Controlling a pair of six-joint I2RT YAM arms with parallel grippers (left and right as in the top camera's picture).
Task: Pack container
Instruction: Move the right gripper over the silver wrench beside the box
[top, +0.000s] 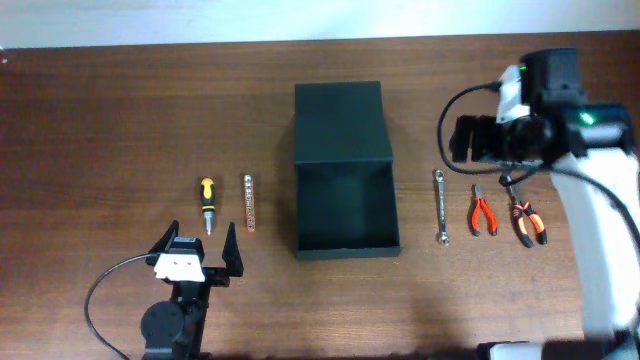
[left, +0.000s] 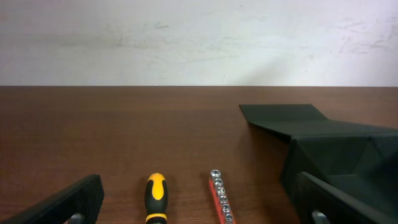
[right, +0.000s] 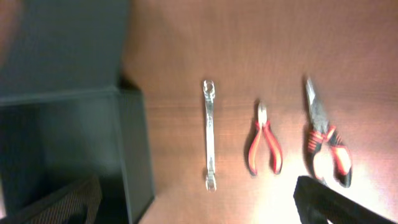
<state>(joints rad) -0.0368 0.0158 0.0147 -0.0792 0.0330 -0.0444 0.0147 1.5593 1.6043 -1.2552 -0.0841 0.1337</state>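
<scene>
Here, on the brown table (top: 100, 120), the left gripper (top: 196, 243) is raised at the near edge, its jaws spread wide and holding nothing. In the left wrist view its two dark fingers (left: 68, 202) frame the lower corners.

Just beyond it lie two small things, side by side but apart: a screwdriver (top: 208, 203) with a yellow and black handle, and to its right a thin red bit rail (top: 249, 216) carrying a row of small silver pieces. Both lie lengthwise, pointing away from the near edge.

The box (top: 346, 248) stands in the middle of the table, well apart from the tools on either side. It is dark and rectangular, and it is open, with its flap lid (top: 338, 120) folded back on the far side.

Right of the box lies a silver wrench (top: 439, 206), also lengthwise. Next come red pliers (top: 483, 211), and then long-nose pliers (top: 524, 222) with orange and black grips, handles toward the near edge. The three lie in a row, near one another but not touching.

The right gripper (right: 198, 180) hangs above this row, looking straight down. Its jaws are spread wide and grip nothing. The right wrist view is somewhat blurred.
</scene>
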